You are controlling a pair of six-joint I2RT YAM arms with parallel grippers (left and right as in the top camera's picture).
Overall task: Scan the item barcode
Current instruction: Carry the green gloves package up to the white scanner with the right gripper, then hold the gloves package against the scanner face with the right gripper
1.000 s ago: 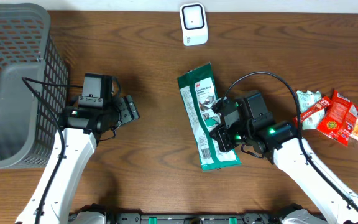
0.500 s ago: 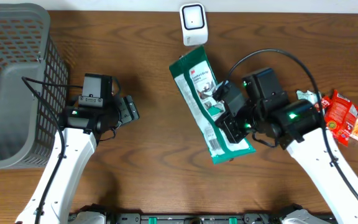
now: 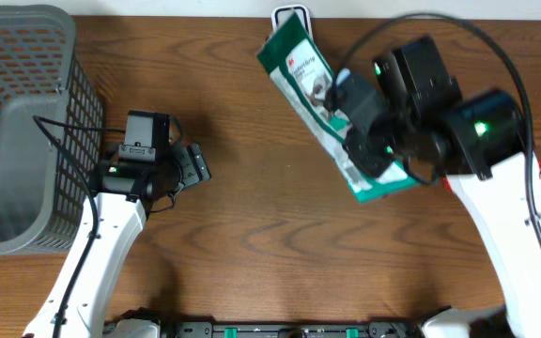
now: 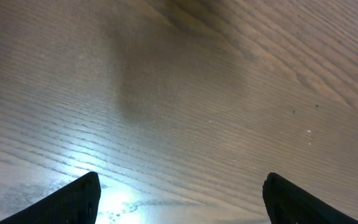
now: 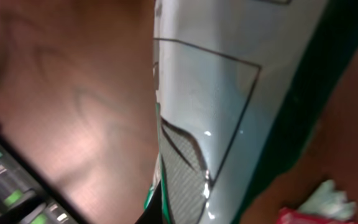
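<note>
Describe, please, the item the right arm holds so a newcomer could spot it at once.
On the wooden table, look right of centre, where the right gripper is shut on a long flat packet. It alone is green with a white face, and its upper end overlaps the white scanner at the far edge.

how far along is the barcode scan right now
Done: the right gripper is shut on the green packet, held clear of the table. In hand: its top end overlaps the white scanner. Left: the scan itself; nothing shows the barcode read. The left gripper hangs open, idle.
</note>
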